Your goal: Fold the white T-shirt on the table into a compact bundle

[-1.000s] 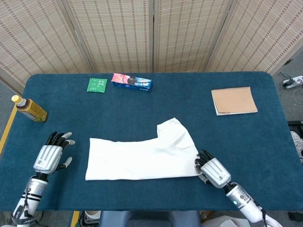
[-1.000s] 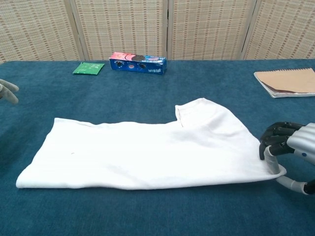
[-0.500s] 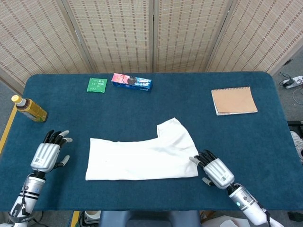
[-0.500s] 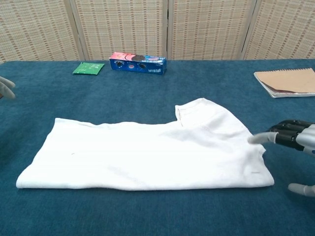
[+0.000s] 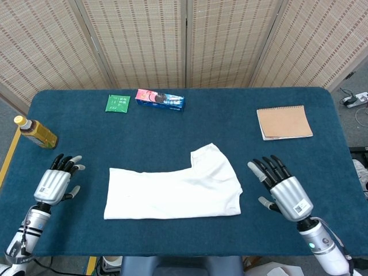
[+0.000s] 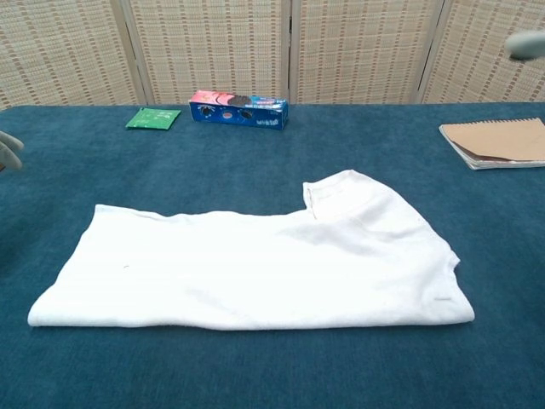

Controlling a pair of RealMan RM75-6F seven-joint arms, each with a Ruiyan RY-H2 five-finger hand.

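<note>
While the white T-shirt [image 5: 172,187] lies flat on the blue tabletop [image 5: 230,123], neither hand touches it. It is folded lengthwise into a long band, with one sleeve [image 5: 210,158] sticking up toward the far edge at its right end (the chest view shows the same shape, sleeve [image 6: 349,196] raised above the band). The right hand [image 5: 284,190] hovers to the right of the shirt, apart from the cloth, palm down, its fingers [image 5: 267,168] spread and released, holding nothing. The left hand [image 5: 54,184] sits to the left of the shirt, well clear of its edge, fingers [image 5: 64,163] also apart and empty. In the chest view only a blurred sliver of each hand shows at the frame edges.

Near the far edge lie a green packet [image 5: 118,103] and, just beside it, a blue snack box [image 5: 160,99]. A tan notebook [image 5: 284,122] rests toward the right side, and a bottle [image 5: 35,132] stands upright at the left edge.
</note>
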